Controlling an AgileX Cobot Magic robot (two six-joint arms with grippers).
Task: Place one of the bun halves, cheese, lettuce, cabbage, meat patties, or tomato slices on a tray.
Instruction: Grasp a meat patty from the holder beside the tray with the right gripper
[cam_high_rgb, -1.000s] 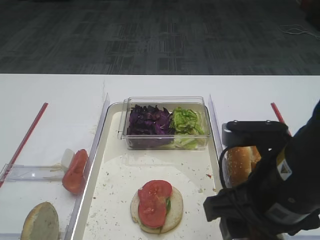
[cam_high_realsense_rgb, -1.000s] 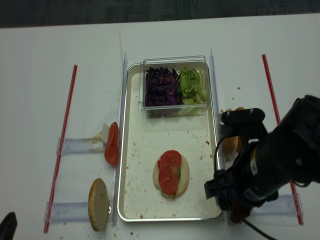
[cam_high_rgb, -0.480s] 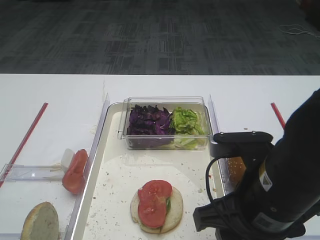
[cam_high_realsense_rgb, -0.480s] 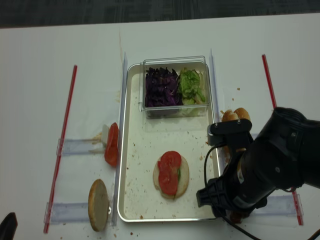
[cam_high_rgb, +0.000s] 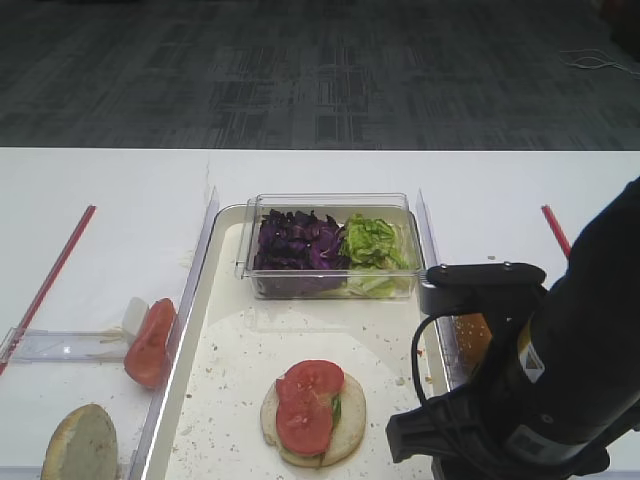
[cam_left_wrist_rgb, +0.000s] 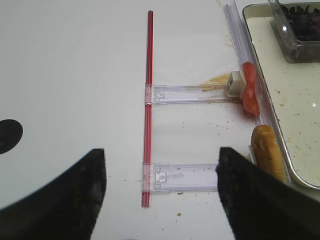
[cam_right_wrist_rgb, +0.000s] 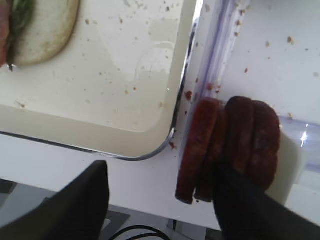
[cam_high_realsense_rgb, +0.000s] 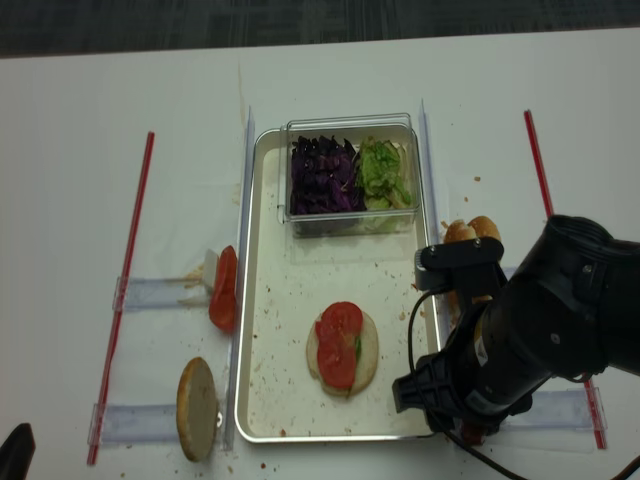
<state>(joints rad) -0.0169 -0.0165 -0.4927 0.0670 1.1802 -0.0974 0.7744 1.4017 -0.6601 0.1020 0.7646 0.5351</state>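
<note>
Several dark reddish-brown meat patties (cam_right_wrist_rgb: 225, 145) stand on edge in a clear holder just outside the tray's near right corner (cam_right_wrist_rgb: 150, 135). My right gripper (cam_right_wrist_rgb: 160, 205) is open over them: its right finger (cam_right_wrist_rgb: 245, 210) overlaps the patties and its left finger (cam_right_wrist_rgb: 75, 210) hangs over bare table. On the cream tray (cam_high_rgb: 230, 400) lies a bun half (cam_high_rgb: 345, 425) topped with tomato slices (cam_high_rgb: 305, 395). My left gripper (cam_left_wrist_rgb: 160, 200) is open and empty above the table left of the tray.
A clear box at the tray's far end holds purple cabbage (cam_high_rgb: 295, 245) and lettuce (cam_high_rgb: 375, 245). A tomato slice (cam_high_rgb: 150, 340) and a bun half (cam_high_rgb: 80, 440) stand in holders left of the tray. More bun halves (cam_high_realsense_rgb: 470, 232) stand to its right. Red strips (cam_high_realsense_rgb: 135, 260) run along both sides.
My right arm has shifted left and toward the near edge, now covering most of the buns on the right. It has held still over the last half second.
</note>
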